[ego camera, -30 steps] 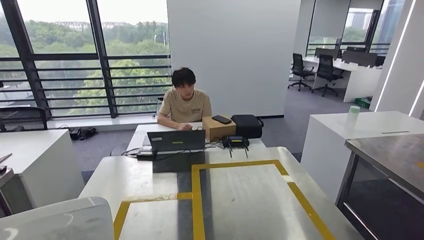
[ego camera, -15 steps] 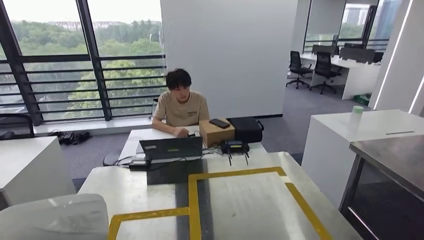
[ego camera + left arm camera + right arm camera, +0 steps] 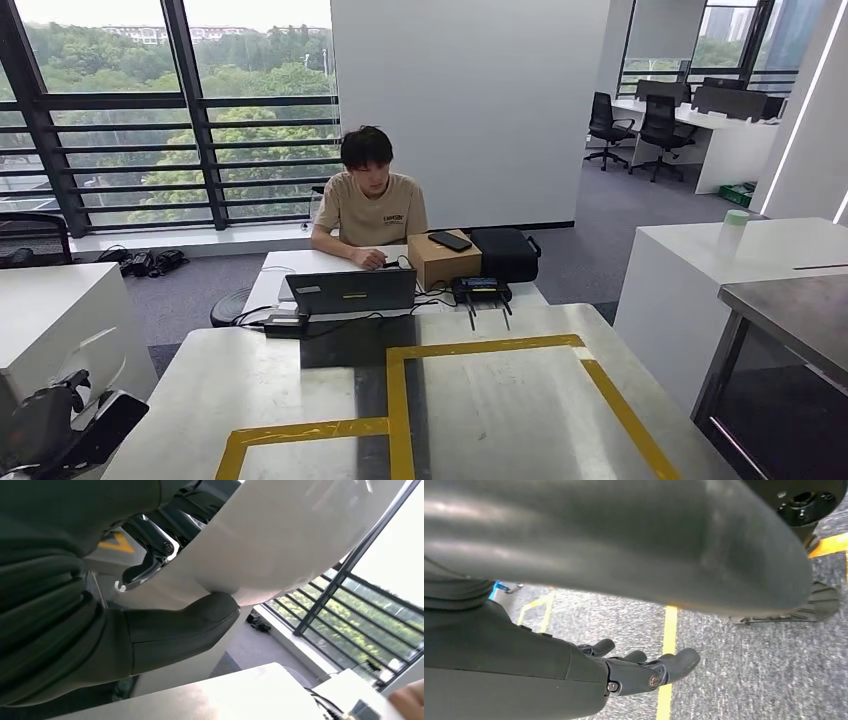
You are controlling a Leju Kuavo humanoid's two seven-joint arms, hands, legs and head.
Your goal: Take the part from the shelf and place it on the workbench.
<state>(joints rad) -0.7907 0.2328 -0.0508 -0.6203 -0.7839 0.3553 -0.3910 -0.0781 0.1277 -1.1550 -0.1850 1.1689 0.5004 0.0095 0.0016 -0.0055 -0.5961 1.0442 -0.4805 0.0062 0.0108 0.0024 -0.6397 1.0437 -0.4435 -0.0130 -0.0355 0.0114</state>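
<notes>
The part is a large, smooth white curved panel. My left hand holds it, the thick thumb pressed against its edge and the dark fingers behind it. In the head view the left hand is at the lower left, off the left corner of the workbench, and the part is a pale blur above it. The workbench is a grey metal top marked with yellow tape. My right hand hangs over the grey floor, its fingers loosely extended and holding nothing.
A person sits at a white desk beyond the workbench, behind a laptop, a cardboard box and a black bag. A white cabinet stands on the left, and a white counter and a metal table on the right.
The camera has shifted a little. The big white part that covered the lower left corner has moved and is only a pale blur, and the dark left hand shows there now.
</notes>
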